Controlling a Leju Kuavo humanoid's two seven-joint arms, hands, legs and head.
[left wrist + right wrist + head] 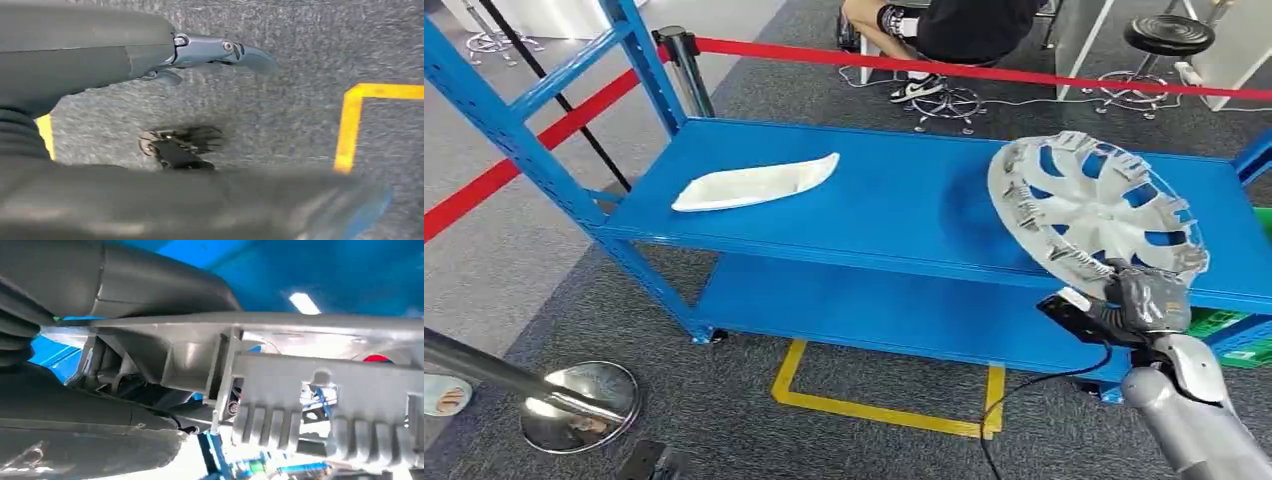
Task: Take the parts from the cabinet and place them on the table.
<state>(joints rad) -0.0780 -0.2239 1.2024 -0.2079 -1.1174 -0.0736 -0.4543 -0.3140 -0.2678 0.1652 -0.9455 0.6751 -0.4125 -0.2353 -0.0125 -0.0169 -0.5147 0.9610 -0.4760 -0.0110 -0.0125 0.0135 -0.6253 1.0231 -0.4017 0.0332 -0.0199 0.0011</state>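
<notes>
Grasping wheel cover (1092,200) rim, right hand (1146,298) fingers below it; left hand (200,52) released.

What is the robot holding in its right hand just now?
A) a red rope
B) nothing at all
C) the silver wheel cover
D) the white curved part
C: the right hand grips the rim of the silver wheel cover, tilted up above the blue shelf, while the white part lies untouched on it.
</notes>
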